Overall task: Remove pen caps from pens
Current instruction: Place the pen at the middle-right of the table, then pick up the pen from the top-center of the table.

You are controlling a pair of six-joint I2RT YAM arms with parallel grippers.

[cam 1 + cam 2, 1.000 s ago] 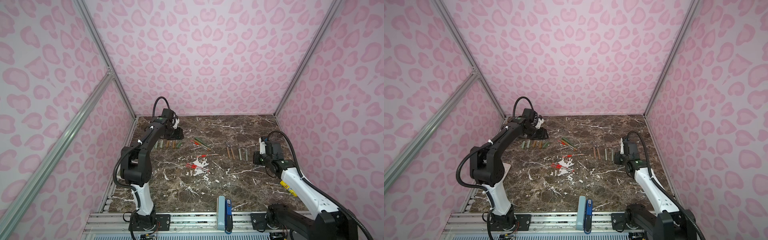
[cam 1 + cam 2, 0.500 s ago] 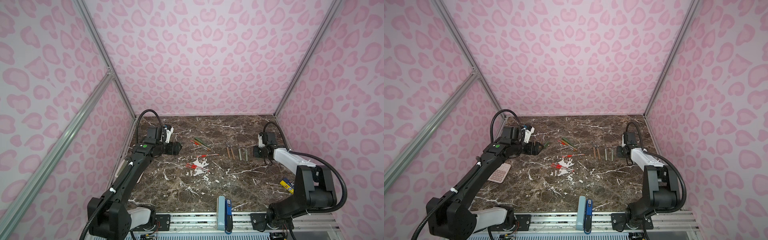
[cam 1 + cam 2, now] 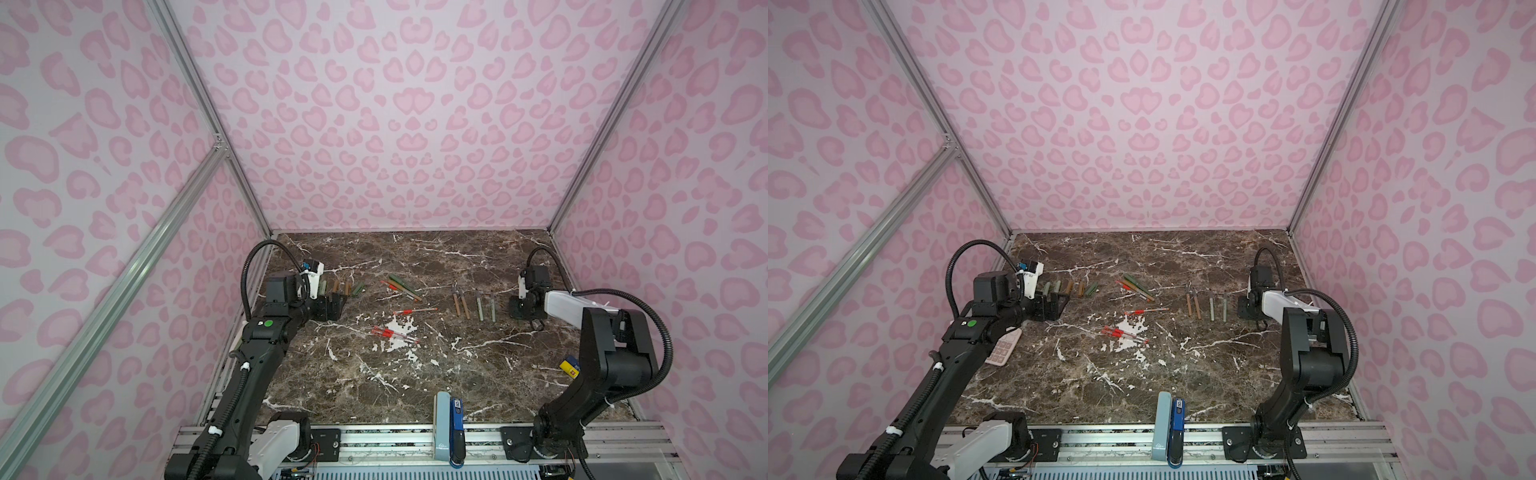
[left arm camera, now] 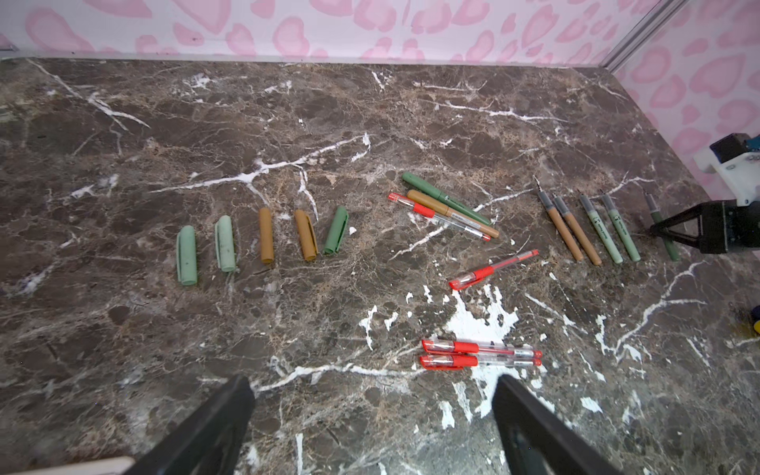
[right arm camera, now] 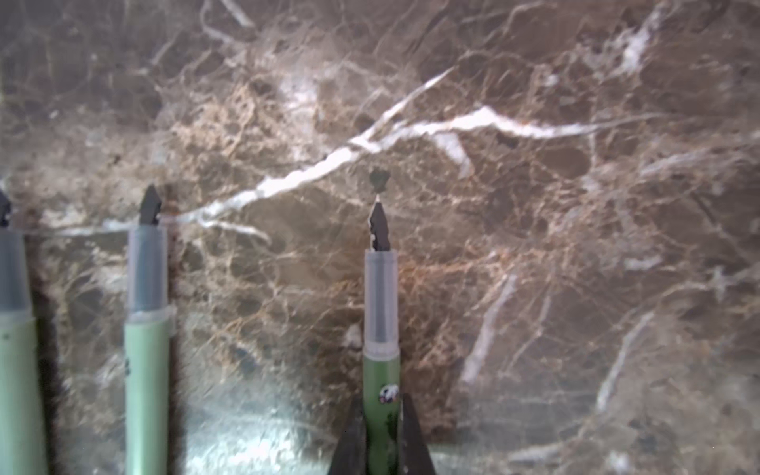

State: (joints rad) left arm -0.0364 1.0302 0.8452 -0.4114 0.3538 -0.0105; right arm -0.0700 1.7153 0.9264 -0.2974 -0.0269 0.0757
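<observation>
Several pen caps (image 4: 266, 235), pale green, tan and dark green, lie in a row at the left (image 3: 338, 287). My left gripper (image 4: 372, 395) hovers near that row, open, with nothing between its fingers (image 4: 222, 419). My right gripper (image 5: 381, 415) is shut on an uncapped dark green pen (image 5: 381, 370), low over the marble beside a row of uncapped pens (image 4: 588, 228) at the right (image 3: 473, 305). Capped pens (image 4: 448, 209) lie in a small pile at mid-table. A single red pen (image 4: 493, 269) and a pair of red pens (image 4: 481, 357) lie nearer the front.
A pink calculator (image 3: 1005, 353) lies under the left arm. A blue and grey stapler-like thing (image 3: 451, 428) stands at the front edge. A yellow-and-blue box (image 3: 569, 368) sits by the right arm's base. Pink patterned walls close three sides.
My left gripper has drawn back from the cap row toward the front and opened wide. My right gripper has shifted slightly toward the back beside the uncapped row and stays shut.
</observation>
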